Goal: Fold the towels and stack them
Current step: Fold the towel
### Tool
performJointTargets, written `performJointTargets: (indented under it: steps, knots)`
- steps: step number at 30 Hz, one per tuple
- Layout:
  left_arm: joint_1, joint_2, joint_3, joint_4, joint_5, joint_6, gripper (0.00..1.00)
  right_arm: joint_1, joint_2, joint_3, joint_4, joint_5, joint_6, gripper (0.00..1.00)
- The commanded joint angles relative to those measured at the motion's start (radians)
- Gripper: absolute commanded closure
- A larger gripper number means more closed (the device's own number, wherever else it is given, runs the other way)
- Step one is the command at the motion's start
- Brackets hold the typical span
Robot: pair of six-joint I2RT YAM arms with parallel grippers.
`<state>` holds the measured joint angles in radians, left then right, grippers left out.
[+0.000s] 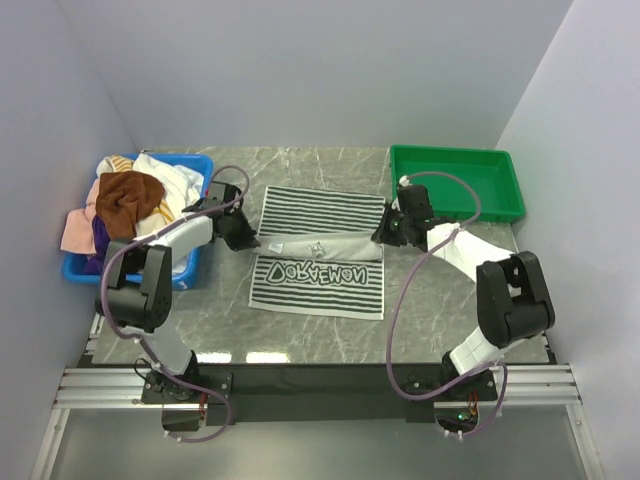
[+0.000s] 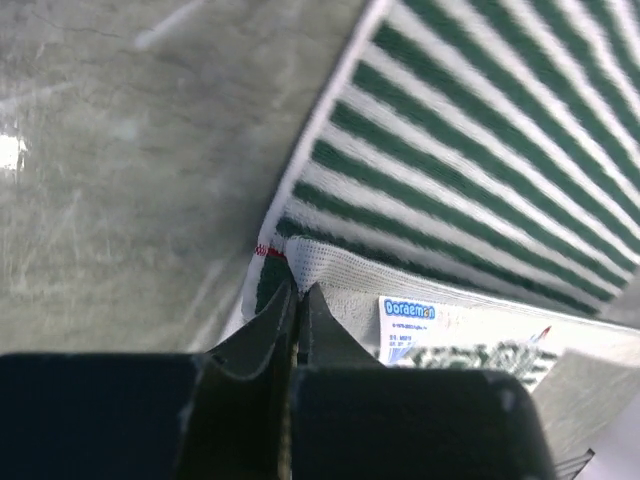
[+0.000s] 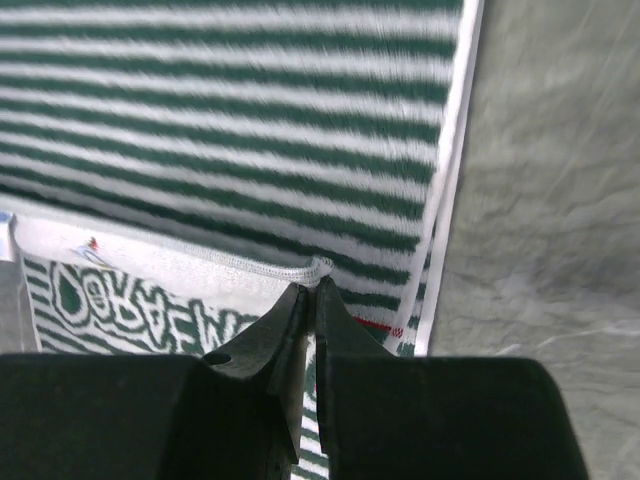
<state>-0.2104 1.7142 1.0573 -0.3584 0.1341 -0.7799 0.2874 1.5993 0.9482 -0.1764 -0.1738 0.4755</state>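
Note:
A green-and-white striped towel with large lettering lies spread mid-table, its near part doubled up so a hemmed edge runs between both grippers. My left gripper is shut on that edge's left corner, beside a Doraemon label. My right gripper is shut on the right corner, held over the striped half. More towels, brown, white, pink, are piled at the left.
A blue bin at the left holds the towel pile. An empty green tray stands at the back right. Marble tabletop lies around the towel. Walls close in on both sides.

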Motion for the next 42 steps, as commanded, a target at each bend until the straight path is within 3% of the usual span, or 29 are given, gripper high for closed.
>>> performJointTargets:
  steps: [1, 10, 20, 32, 42]
  knots:
    - [0.020, -0.105, 0.017, -0.062, -0.083, 0.057, 0.99, -0.024, -0.091, 0.058, -0.063, 0.171, -0.078, 1.00]
    - [0.019, -0.255, -0.014, -0.102, -0.044, 0.083, 0.99, -0.025, -0.291, 0.023, -0.117, 0.241, -0.141, 1.00]
    - [0.017, -0.308, -0.166, -0.071, -0.002, 0.087, 0.99, -0.024, -0.441, -0.202, -0.074, 0.123, -0.066, 1.00]
    - [0.009, -0.176, -0.240, -0.008, -0.034, 0.054, 0.99, -0.024, -0.271, -0.336, 0.028, 0.023, 0.020, 1.00]
    - [-0.006, -0.186, -0.168, -0.066, -0.065, 0.071, 0.99, -0.024, -0.288, -0.324, 0.008, 0.054, 0.003, 1.00]
